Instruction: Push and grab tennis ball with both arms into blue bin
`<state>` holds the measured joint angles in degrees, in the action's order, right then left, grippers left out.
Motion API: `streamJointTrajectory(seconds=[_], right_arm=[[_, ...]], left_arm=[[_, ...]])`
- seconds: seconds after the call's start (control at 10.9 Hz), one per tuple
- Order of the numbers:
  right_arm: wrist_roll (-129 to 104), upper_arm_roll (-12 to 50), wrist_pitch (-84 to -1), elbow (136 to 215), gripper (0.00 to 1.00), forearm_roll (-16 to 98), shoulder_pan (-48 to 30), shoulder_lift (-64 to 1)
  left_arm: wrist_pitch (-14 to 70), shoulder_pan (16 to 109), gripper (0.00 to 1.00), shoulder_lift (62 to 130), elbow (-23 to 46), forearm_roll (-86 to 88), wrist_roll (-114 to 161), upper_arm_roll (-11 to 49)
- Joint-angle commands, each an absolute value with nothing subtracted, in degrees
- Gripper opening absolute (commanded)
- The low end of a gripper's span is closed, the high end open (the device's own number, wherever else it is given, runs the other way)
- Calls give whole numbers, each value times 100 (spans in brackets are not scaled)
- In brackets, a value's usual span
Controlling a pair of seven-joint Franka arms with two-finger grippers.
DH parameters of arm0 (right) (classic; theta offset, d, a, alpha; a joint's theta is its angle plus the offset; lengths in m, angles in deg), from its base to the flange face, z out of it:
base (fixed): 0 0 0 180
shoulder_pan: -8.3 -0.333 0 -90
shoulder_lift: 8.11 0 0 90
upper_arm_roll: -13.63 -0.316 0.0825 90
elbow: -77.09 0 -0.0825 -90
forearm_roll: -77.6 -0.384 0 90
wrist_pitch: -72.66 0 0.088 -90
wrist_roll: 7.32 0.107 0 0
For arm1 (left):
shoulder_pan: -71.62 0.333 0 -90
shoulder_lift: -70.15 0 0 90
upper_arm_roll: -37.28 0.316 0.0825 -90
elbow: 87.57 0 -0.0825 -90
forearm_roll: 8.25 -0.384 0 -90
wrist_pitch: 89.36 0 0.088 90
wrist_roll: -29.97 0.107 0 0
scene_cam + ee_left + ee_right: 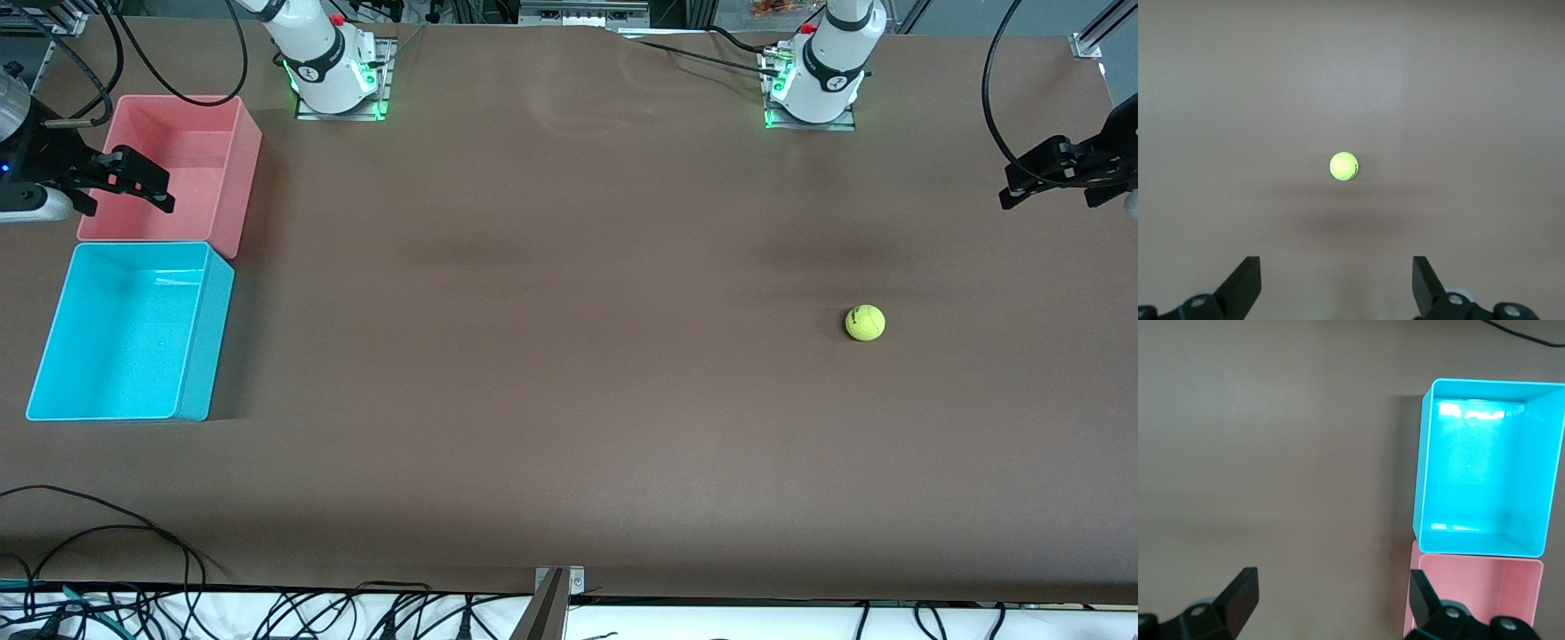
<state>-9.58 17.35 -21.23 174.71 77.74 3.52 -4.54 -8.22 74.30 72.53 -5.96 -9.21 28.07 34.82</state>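
The tennis ball (864,323), small and yellow-green with a dark mark, lies on the brown table toward the left arm's end. In the left wrist view the tennis ball (1343,166) sits well ahead of the fingers. My left gripper (1045,203) is open and empty, up in the air over the table's edge at that end, apart from the ball; it also shows in the left wrist view (1336,287). The blue bin (206,347) stands empty at the right arm's end. My right gripper (129,206) is open and empty over the pink bin; the right wrist view (1331,600) shows the blue bin (1425,473) ahead of it.
A pink bin (244,178) of like size, empty, stands against the blue bin, farther from the front camera; it also shows in the right wrist view (1471,600). Black cables hang near both table ends and along the front edge.
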Motion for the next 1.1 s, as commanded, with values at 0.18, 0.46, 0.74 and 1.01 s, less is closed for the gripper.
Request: streamJointTrajectory(seconds=[0.18, 0.46, 0.74, 1.01], right_arm=[[-899, 1723, -2024, 17342, 100, 7725, 338, -477], [-890, 1723, -2015, 17342, 100, 7725, 338, -477], [-899, 1723, -2015, 17342, 100, 7725, 338, -477], [-899, 1723, -2024, 17342, 100, 7725, 338, -477]], left_arm=[[-771, 7373, 100, 7366, -751, -878, 2821, 3465], [-501, 7373, 100, 7245, -359, -816, 2830, 3456], [555, 7443, 100, 6542, 1146, -878, 2830, 3464], [687, 7478, 100, 6504, 1446, -878, 2821, 3464]])
